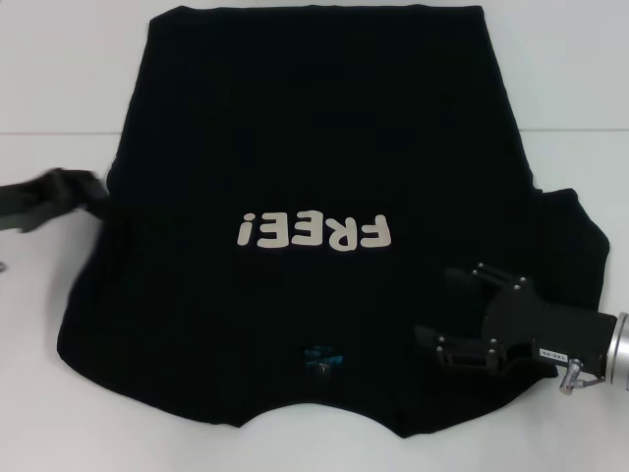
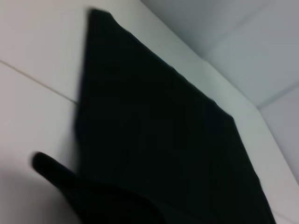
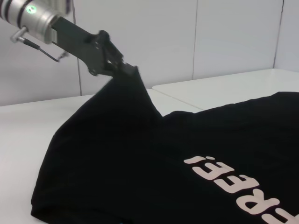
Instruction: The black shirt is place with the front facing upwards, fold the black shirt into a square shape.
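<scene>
The large black short-sleeved cloth T-shirt with cream "FREE!" lettering (image 1: 314, 236) lies front up on the white table (image 1: 59, 59), its long axis running straight away from the robot: collar and small blue mark (image 1: 321, 358) at the near edge, hem at the far edge. The 2 sleeves therefore lie out to the robot's sides, 1 within reach of each arm. The left gripper (image 3: 125, 69) is at the shirt's left edge, clenched on the left sleeve, and the right wrist view shows it lifting that cloth into a peak above the table. The right gripper (image 1: 432, 346) sits low over the shirt's near right part, just beside the right sleeve (image 1: 575, 246), which lies flat and spread outward; its jaws are parted, not closed on cloth. My reading is that the coming fold turns on this line: the left arm, nearer that side, must carry its sleeve inward across the long axis toward the lettering.
</scene>
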`<state>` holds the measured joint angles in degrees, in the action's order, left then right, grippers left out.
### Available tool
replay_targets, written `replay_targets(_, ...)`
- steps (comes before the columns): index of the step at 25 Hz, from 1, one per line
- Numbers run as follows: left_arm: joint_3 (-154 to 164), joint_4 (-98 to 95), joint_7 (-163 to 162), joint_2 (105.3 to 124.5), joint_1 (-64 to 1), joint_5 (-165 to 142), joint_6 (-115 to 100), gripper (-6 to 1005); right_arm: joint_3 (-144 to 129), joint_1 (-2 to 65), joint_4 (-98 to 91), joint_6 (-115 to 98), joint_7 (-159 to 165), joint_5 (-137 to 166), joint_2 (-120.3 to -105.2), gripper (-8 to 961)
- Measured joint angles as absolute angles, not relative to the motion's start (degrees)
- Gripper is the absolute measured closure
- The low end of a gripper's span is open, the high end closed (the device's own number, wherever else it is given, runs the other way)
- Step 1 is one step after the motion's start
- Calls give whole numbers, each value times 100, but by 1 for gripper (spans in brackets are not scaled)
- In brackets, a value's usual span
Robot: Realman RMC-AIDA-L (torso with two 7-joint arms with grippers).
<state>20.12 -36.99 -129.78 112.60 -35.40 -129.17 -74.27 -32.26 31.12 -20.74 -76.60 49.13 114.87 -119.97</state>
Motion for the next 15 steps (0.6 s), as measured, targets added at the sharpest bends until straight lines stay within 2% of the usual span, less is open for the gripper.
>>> replay_targets(5, 2684, -3692, -12969, 11526, -3716, -12917, -7374, 993, -3229, 3111, -2074, -7663, 4916, 11487, -11998, 11)
replay_targets(6, 2831, -3691, -12916, 11651, -3741, -12917, -7318, 990, -3233, 3111, -2074, -7664, 4917, 11487, -12000, 11)
replay_targets(10, 3046, -3661, -12832, 11801, -3770, -12917, -7245, 975, -3247, 3111, -2074, -7666, 4923, 11487, -12004, 12)
replay_targets(15, 3212, -3373, -12820, 11899, -3804, -12911, -6985, 957, -3243, 3111, -2074, -7669, 4937, 11487, -12006, 12)
